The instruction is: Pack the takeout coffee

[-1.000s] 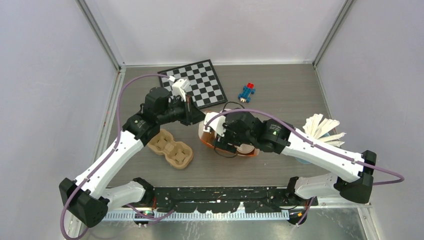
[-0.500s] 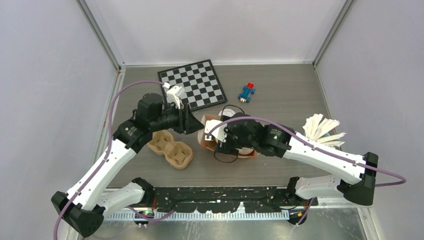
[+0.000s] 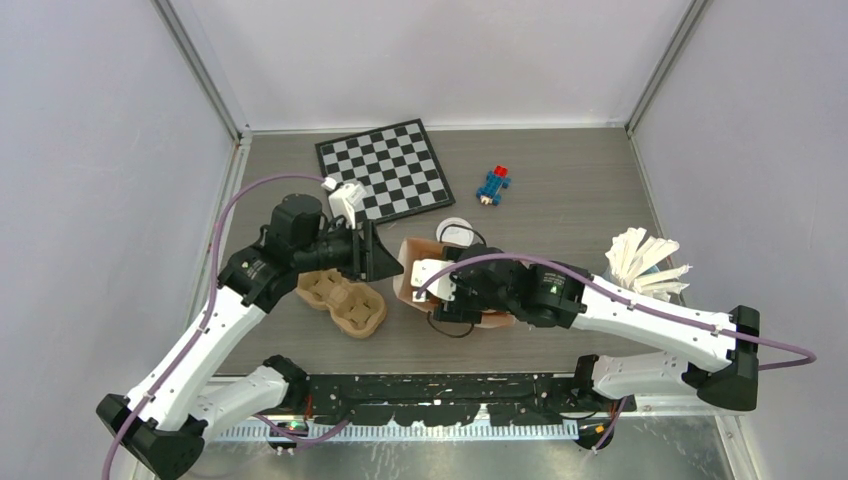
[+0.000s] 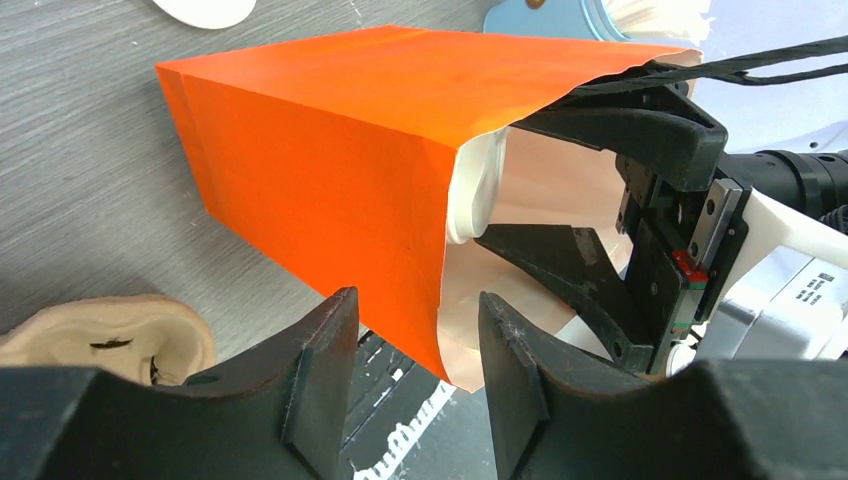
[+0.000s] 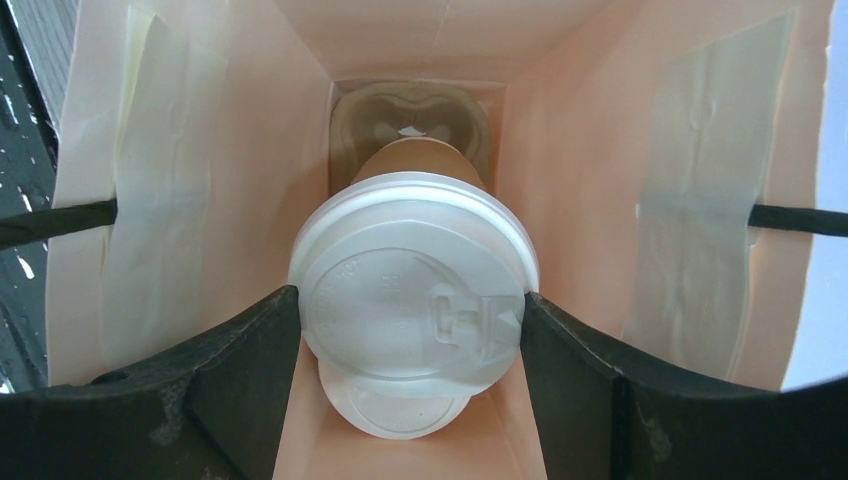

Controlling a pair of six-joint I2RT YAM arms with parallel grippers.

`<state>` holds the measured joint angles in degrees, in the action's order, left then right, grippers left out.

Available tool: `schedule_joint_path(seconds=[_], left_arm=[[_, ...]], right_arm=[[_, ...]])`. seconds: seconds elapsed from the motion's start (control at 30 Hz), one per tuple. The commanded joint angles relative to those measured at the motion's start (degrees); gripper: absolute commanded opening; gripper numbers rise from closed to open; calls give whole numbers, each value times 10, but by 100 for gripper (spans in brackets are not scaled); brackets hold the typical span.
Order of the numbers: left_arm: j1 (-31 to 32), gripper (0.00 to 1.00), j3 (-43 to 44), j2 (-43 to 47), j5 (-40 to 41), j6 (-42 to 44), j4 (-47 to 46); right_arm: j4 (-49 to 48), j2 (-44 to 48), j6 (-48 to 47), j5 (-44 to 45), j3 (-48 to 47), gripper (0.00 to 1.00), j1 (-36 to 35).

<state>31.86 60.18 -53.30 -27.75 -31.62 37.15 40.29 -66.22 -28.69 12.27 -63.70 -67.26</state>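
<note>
An orange paper bag (image 4: 330, 170) stands upright, mouth open upward. Inside it my right gripper (image 5: 412, 302) is shut on a takeout coffee cup (image 5: 405, 265), both fingers pressed against its white lid. A second white lid (image 5: 400, 405) shows just beneath the first. A pulp tray (image 5: 410, 115) sits at the bag's bottom. My left gripper (image 4: 415, 330) is open, and the bag's rim hangs loose between its fingers. From above, the bag (image 3: 415, 255) lies between the left gripper (image 3: 385, 262) and the right wrist.
A second pulp cup tray (image 3: 342, 300) lies left of the bag, under my left arm. A chessboard (image 3: 385, 168) and a blue-red toy (image 3: 493, 184) lie at the back. A loose white lid (image 3: 455, 232) sits behind the bag. A tumbler of wooden stirrers (image 3: 645, 262) stands at the right.
My left gripper has opened and let go of the bag's rim while its arm swung nearer. The bag and my right gripper have shifted a little toward the near edge.
</note>
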Motion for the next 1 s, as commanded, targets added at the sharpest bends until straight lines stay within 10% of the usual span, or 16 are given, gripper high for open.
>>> schedule_joint_path(seconds=[0.0, 0.17, 0.37, 0.97], left_arm=[[0, 48, 17, -10, -33, -9, -26], [1, 37, 5, -11, -67, -16, -49], [1, 2, -50, 37, -45, -8, -125], [1, 0, -119, 64, 16, 64, -250]], right_arm=[[-31, 13, -14, 23, 7, 73, -7], [-38, 15, -30, 30, 20, 73, -9], [-78, 11, -66, 59, 38, 74, -9], [-126, -39, -170, 10, -4, 74, 90]])
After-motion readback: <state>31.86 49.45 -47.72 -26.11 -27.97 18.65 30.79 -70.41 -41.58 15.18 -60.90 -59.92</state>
